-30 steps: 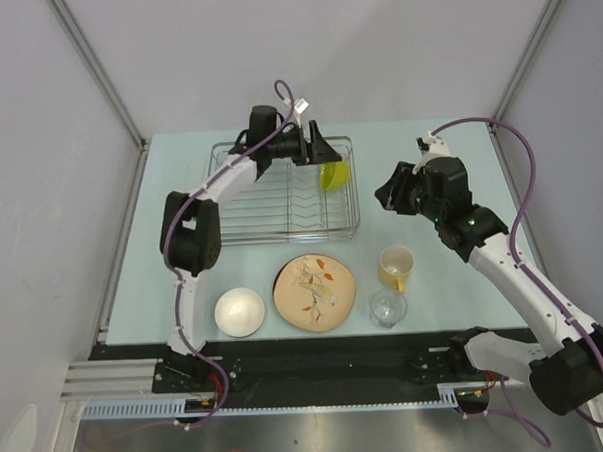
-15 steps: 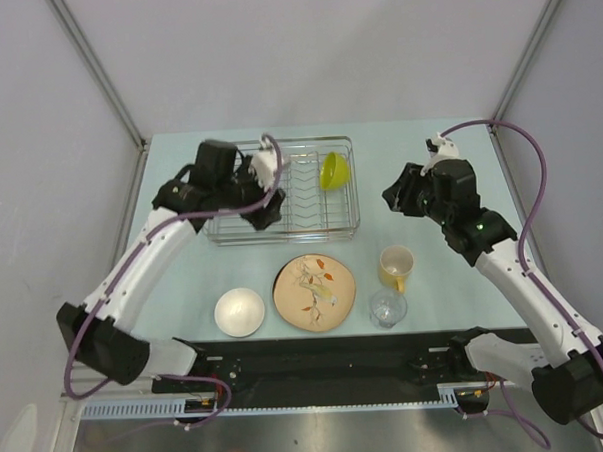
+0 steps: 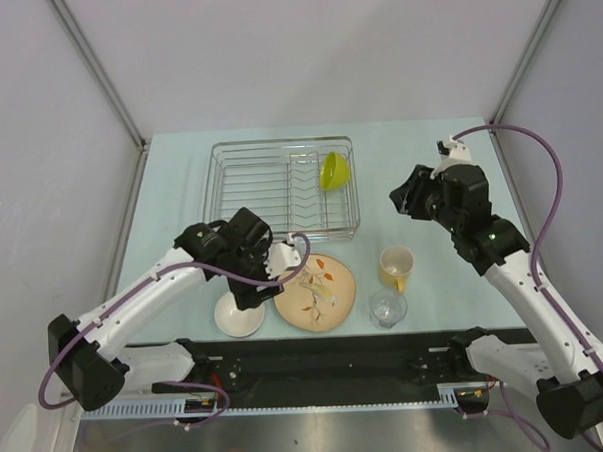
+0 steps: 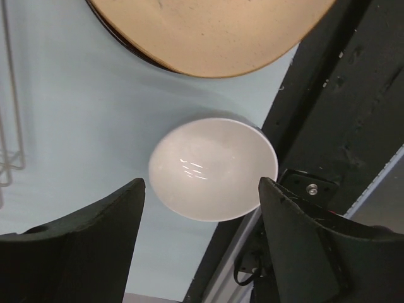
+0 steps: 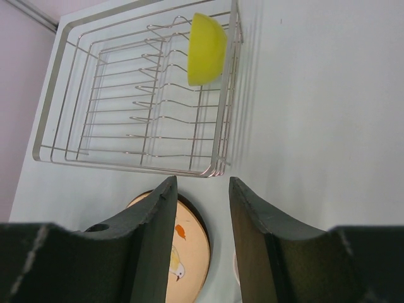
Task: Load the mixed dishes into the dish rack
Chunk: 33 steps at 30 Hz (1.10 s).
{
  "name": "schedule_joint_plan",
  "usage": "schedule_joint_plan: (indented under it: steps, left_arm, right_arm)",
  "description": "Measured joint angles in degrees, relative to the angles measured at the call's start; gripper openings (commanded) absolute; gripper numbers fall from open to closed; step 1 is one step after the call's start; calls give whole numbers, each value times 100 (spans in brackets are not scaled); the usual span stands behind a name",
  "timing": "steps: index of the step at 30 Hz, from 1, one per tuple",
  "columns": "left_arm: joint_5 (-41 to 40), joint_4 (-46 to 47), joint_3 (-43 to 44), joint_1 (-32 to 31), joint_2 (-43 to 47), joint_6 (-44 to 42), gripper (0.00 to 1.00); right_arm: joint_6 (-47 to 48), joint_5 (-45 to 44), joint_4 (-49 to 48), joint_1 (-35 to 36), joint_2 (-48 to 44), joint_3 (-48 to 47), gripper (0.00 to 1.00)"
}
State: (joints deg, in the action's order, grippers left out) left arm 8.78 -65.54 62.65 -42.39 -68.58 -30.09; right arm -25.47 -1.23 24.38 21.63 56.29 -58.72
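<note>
The dish rack (image 3: 285, 236) (image 5: 126, 161) stands at the back with the lime-green bowl (image 3: 332, 170) (image 5: 207, 49) on edge in its right end. At the front lie the white bowl (image 3: 235, 317) (image 4: 213, 169), the tan leaf-patterned plate (image 3: 314, 290) (image 4: 208, 31) (image 5: 183, 252) with a dark rim showing under its edge, the yellow mug (image 3: 395, 267) and the small clear glass (image 3: 388, 307). My left gripper (image 3: 249, 291) (image 4: 202, 183) hangs open just above the white bowl, its fingers either side of it. My right gripper (image 3: 401, 197) (image 5: 202, 182) is open and empty, in the air right of the rack.
The black base rail (image 3: 327, 350) (image 4: 341, 126) runs along the near table edge right beside the white bowl. Grey walls close in the table on three sides.
My left arm has swung back from the rack to the front of the table and now hovers over the white bowl; the lime-green bowl stays in the rack. The right arm has barely moved.
</note>
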Motion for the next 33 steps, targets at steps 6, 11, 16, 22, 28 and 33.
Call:
schedule_joint_plan:
  steps: [6, 11, 16, 22, 28, 33]
  left_arm:
    - [74, -166, -356, -306, 190, 264, 77]
    - [192, -420, -313, -358, 37, 306, 69]
    - [179, -511, -382, -378, -457, 306, 70]
    - [192, -542, -481, -619, -448, 310, 70]
    - [122, -472, -481, -1137, -472, 361, 68]
    - [-111, -273, -522, -1429, -811, 468, 66]
  right_arm:
    - [0, -2, 66, -11, -33, 0, 44]
    - [-7, 2, 50, -11, 39, 0, 44]
    - [-42, 9, 17, -11, 192, 0, 44]
    - [-44, 20, 11, -11, 227, 0, 44]
    - [-48, 20, -28, -11, 232, 0, 44]
    - [-44, 22, -35, -20, 232, 0, 44]
